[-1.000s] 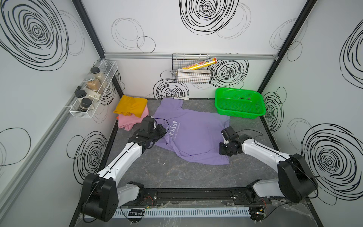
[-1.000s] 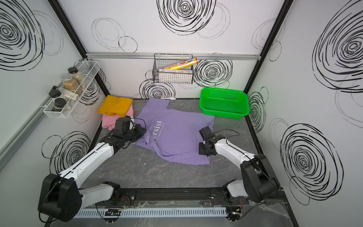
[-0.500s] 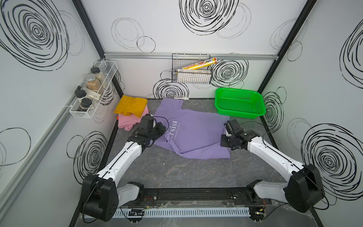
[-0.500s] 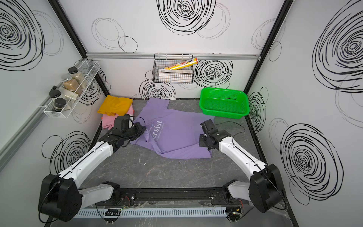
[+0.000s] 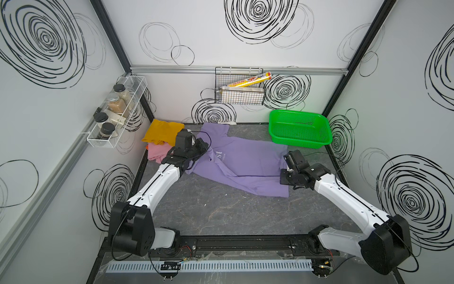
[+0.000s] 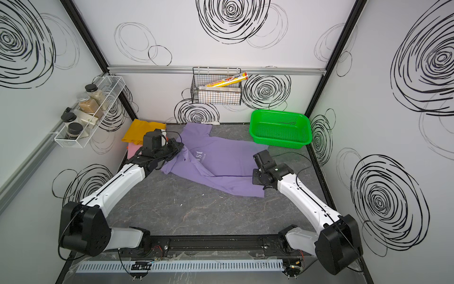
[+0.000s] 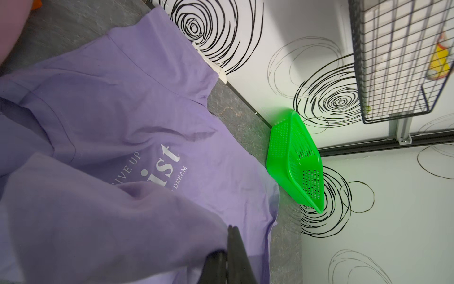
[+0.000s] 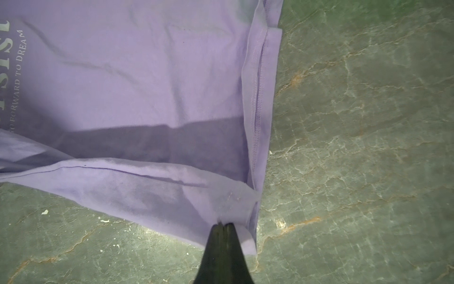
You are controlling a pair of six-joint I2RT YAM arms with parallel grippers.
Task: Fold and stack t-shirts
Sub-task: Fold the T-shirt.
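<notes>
Tools first, in both top views: the left tool (image 5: 202, 147) sits at nine o'clock of the lavender t-shirt (image 5: 245, 159), the right tool (image 5: 286, 178) at its four o'clock corner, and both sets of tips are hidden under the wrists. That shirt lies on the tabletop (image 5: 221, 211) toward twelve o'clock, a fold covering part of its white lettering. At ten o'clock the mustard t-shirt (image 5: 162, 131) lies on the pink t-shirt (image 5: 157, 153), partly behind the left arm; a green basket (image 5: 299, 127) stands at one o'clock. Left wrist view: the fingers (image 7: 237, 253) are pressed together on a raised, blurred lavender fold, perhaps a sleeve. Right wrist view: the fingers (image 8: 232, 237) pinch the hem corner.
</notes>
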